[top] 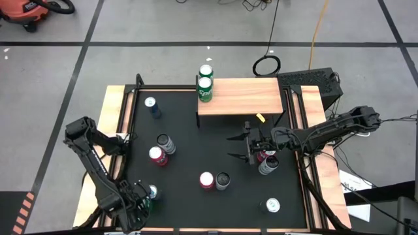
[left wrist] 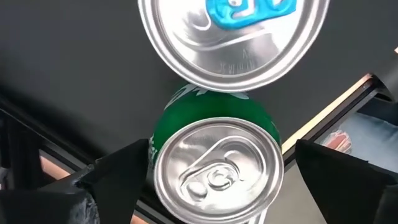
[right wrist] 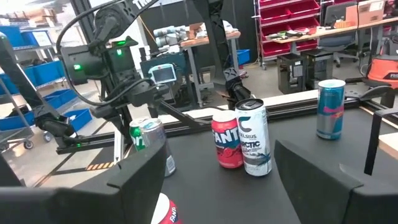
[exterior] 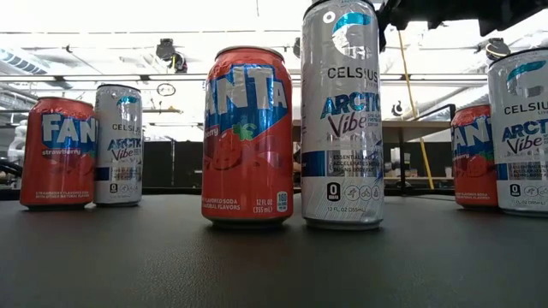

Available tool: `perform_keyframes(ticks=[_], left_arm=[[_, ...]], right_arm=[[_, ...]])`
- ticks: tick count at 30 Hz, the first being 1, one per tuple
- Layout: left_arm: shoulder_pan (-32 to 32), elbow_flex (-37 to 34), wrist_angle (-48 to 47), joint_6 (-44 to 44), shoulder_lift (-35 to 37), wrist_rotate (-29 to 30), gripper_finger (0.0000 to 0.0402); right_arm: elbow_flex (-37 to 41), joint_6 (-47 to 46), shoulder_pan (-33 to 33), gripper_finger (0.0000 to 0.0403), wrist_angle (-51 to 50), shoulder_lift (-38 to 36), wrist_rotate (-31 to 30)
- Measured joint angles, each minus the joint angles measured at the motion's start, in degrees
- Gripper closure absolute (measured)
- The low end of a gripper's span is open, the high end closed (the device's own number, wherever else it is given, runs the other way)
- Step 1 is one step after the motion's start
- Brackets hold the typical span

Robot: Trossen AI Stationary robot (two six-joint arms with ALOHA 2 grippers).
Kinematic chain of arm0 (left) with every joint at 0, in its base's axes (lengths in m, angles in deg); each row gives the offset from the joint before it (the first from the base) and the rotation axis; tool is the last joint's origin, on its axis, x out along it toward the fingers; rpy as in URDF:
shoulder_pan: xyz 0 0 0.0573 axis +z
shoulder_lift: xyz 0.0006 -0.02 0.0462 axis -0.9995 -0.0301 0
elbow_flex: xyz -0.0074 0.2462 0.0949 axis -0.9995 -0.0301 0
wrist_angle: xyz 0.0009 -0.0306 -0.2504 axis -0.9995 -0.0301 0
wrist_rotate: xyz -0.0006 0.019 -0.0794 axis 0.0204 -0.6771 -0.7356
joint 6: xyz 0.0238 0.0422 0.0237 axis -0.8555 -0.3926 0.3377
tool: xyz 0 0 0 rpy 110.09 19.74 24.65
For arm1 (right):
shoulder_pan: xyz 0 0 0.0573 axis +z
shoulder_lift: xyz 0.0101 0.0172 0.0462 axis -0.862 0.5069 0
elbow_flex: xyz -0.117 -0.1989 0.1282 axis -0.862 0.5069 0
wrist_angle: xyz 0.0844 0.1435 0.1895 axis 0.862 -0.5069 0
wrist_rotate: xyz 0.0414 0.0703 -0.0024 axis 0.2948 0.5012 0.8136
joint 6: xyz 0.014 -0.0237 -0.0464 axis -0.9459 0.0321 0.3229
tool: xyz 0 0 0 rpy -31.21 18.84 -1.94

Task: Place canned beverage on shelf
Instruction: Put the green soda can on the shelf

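Green shows between my left gripper [left wrist: 214, 180]'s fingers: a green can [left wrist: 214, 162] stands upright in the gap, the fingers spread wide on either side and not touching it, so nothing is gripped. A silver can [left wrist: 233, 37] with a blue tab stands just beside it. All this is at the mat [top: 183, 150]'s near left corner. My right gripper [top: 244, 147] hovers over the mat below the shelf [top: 241, 96], fingers parted and empty, with a red can [top: 264, 156] and a silver one under its wrist. The shelf stands at the mat's far edge, and two green cans [top: 205, 83] sit at its left end. A Fanta [exterior: 247, 137] and Celsius [exterior: 342, 115] pair stands mid-mat.
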Motion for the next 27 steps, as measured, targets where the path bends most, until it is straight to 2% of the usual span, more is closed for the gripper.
perform_keyframes(ticks=[9, 12, 19, 27], left_arm=[[0.9, -1.8, 0.9, -1.8, 0.0, -2.3, 0.0124], [1.4, -1.0, 0.7, -4.4, -0.1, -3.2, 0.0125], [1.8, 3.7, 0.8, -8.9, -0.1, -3.6, 0.0125], [3.7, 11.2, 1.0, -16.3, 0.0, -0.6, 0.0125]], right_arm=[[0.0, 0.0, 0.0, 0.0115, 0.0, 0.0, 0.0], [0.0, 0.2, 0.1, 0.0115, -0.2, 0.0, 0.5], [0.0, 2.9, 1.8, 0.0115, 0.7, 1.8, 6.9], [-0.9, 9.7, 5.0, 0.0115, 9.9, 8.5, 15.3]])
